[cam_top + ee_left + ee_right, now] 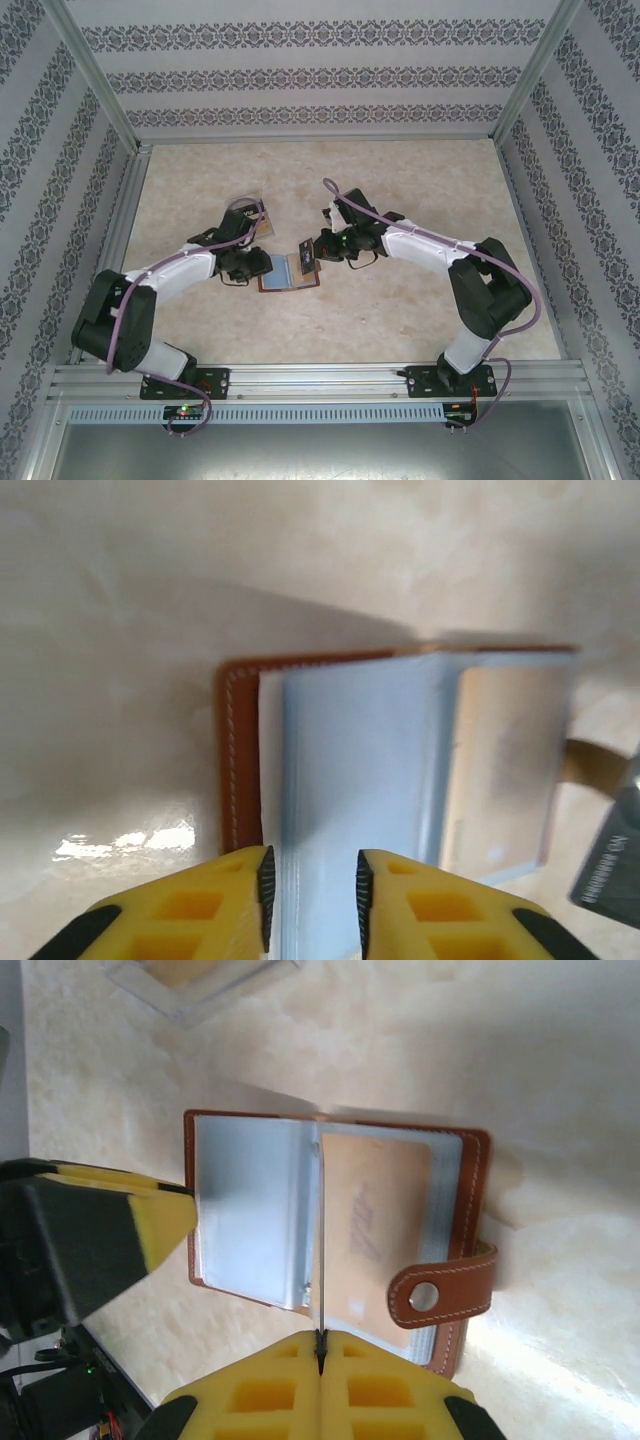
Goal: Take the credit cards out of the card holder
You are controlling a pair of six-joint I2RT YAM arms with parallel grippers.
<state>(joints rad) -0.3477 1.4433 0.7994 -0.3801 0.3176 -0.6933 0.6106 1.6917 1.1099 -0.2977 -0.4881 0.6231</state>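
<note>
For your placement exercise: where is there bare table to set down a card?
Bare: the far table up to the back wall, and the near strip between card holder and arm bases. Crowded: the middle, with left gripper, right gripper and clear box around the holder.

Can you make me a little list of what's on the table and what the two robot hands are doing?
card holder: lying open on the table, brown cover down, blue-grey pockets up
tan card: in a pocket on the strap side
left gripper: jaws apart, with a blue-grey page between them
right gripper: shut on a thin dark card, seen edge-on from its own camera
clear box: on the table beyond the holder, untouched
</note>
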